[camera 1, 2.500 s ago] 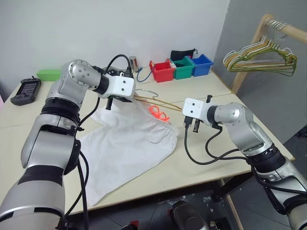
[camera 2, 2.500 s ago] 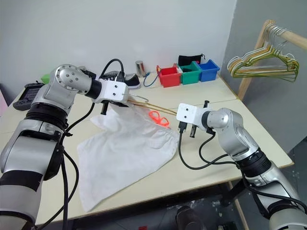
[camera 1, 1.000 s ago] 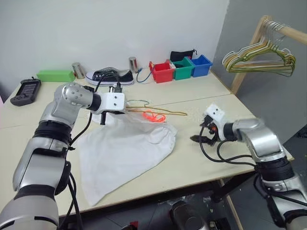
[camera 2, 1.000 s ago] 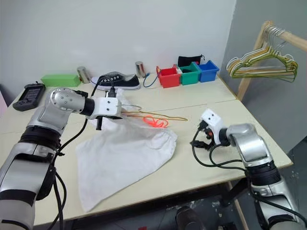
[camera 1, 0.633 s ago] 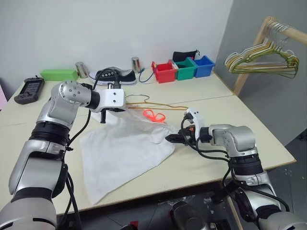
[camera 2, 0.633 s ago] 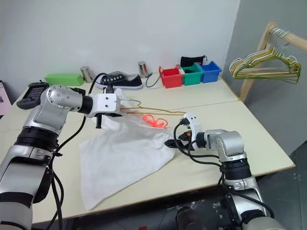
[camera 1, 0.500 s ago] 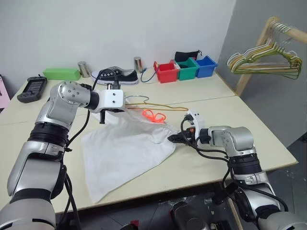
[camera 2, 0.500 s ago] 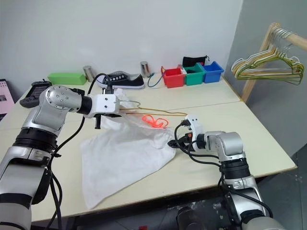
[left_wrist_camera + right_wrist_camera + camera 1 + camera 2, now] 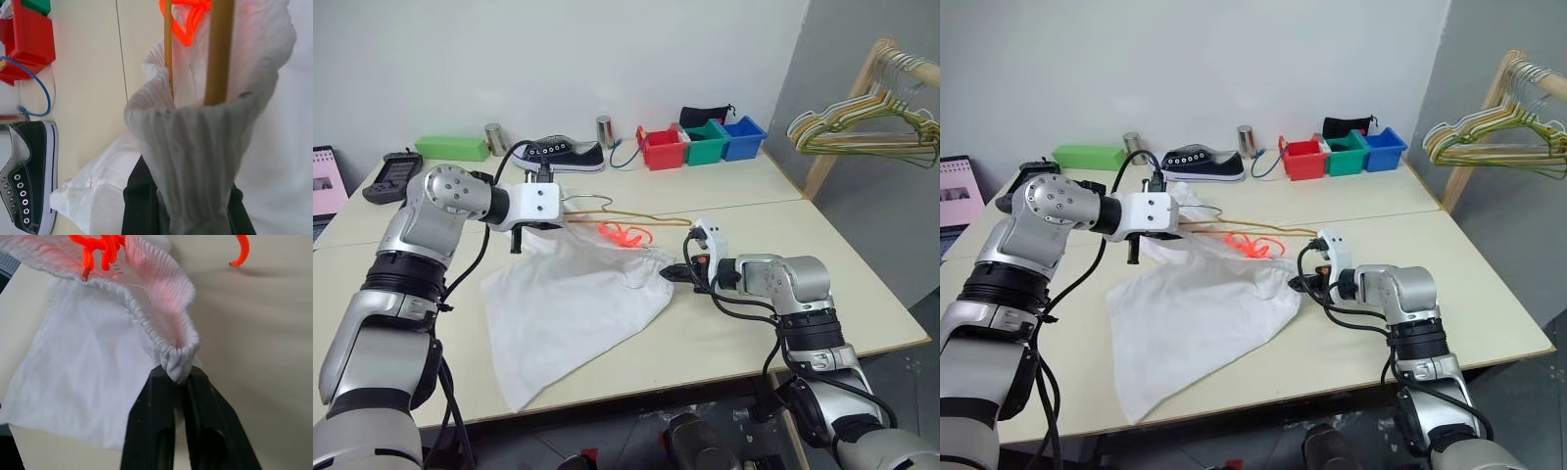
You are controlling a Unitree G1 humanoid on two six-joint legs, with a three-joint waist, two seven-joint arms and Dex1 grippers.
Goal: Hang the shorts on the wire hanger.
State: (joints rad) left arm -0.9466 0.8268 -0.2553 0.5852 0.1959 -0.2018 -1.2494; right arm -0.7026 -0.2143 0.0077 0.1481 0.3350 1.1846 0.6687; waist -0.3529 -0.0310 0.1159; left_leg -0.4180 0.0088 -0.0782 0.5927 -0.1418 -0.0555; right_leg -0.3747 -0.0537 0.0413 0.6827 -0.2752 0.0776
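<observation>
The white shorts [image 9: 578, 304] lie spread on the table, their waistband raised at the far side. The orange drawstring [image 9: 625, 234] hangs at the waistband's middle. My left gripper [image 9: 558, 208] is shut on the bunched left end of the waistband [image 9: 190, 147]. The yellow wire hanger [image 9: 636, 216] runs from that fold toward the right, its two wires [image 9: 217, 49] passing into the fabric. My right gripper [image 9: 180, 374] is shut on the waistband's right end [image 9: 666, 272], low over the table.
Red [image 9: 658, 147], green [image 9: 705, 140] and blue [image 9: 744, 133] bins stand at the table's back, beside a black sneaker [image 9: 558, 154] and a metal can [image 9: 604, 130]. A bunch of hangers [image 9: 871, 122] hangs on a wooden rack at the right. A green box [image 9: 450, 148] sits far left.
My right gripper has moved left to the waistband's right end and is shut on it. The left gripper has kept its hold but moved a little. The camera has shifted.
</observation>
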